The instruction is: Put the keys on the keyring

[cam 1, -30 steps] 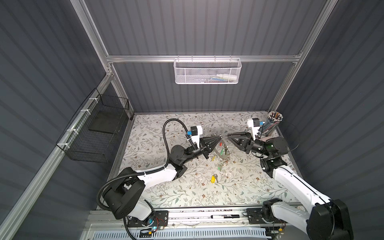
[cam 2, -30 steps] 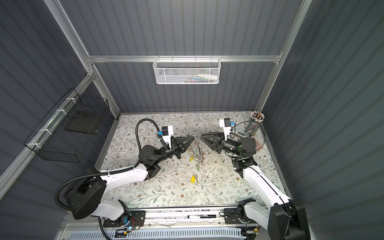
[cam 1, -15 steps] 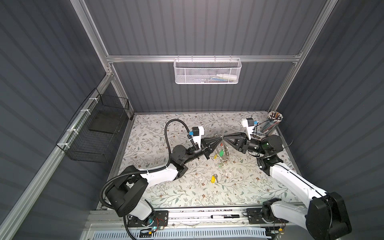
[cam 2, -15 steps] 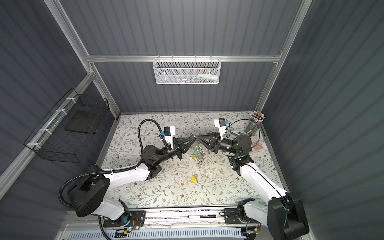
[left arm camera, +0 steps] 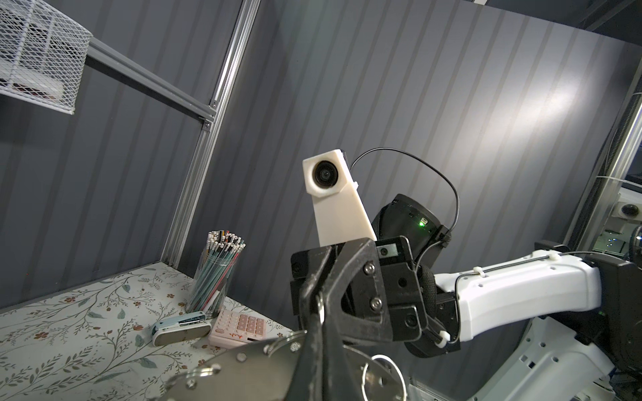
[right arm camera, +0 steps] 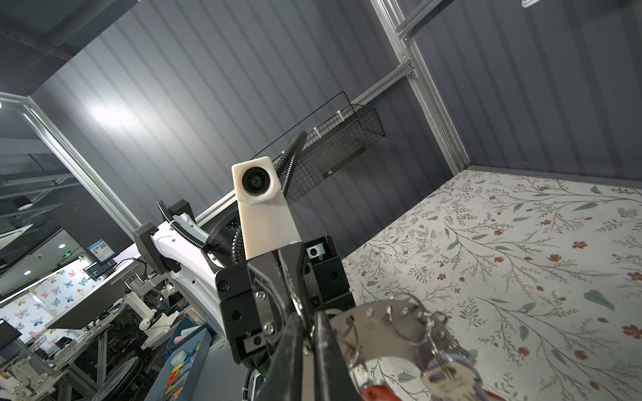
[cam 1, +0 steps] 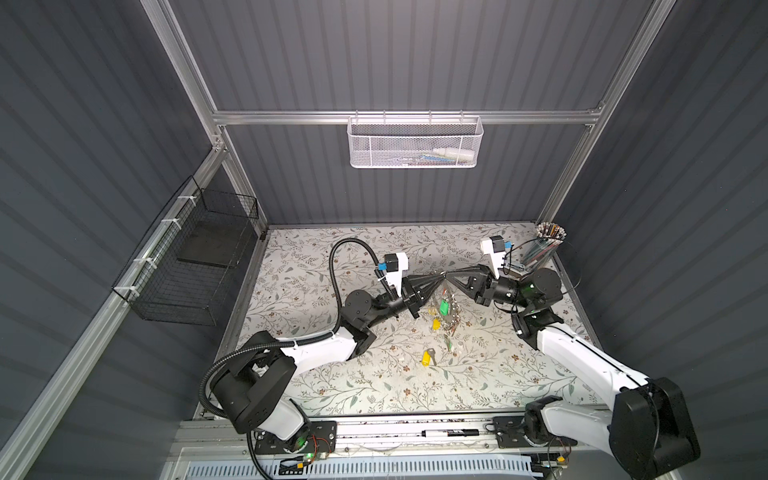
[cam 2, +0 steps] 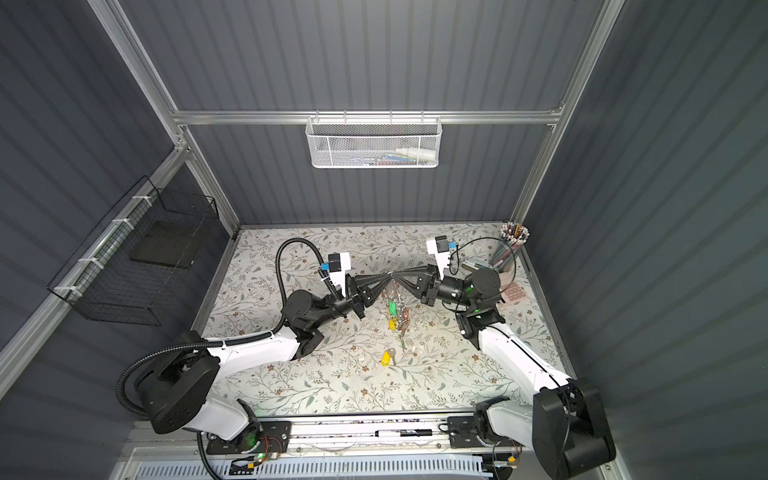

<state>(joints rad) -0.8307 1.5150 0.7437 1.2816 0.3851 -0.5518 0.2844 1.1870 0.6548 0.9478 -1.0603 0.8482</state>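
Floral table (cam 1: 332, 390) under both arms. Black wire basket (cam 1: 195, 266) on left wall and white mesh basket (cam 1: 415, 143) on back rail, both well apart from work. Pen cup (left arm camera: 215, 277), calculator (left arm camera: 243, 328) and stapler (left arm camera: 180, 328) grouped at far right corner, behind right arm. Left gripper (cam 1: 437, 277) and right gripper (cam 2: 396, 274) stood tip to tip above table middle, each pinching rim of keyring (right arm camera: 378, 323), held raised. Fingers hid part of rim in wrist views. Keys (cam 1: 443, 307) hung below keyring. One yellow-tagged key (cam 1: 427, 357) lay loose on table, nearer front edge.
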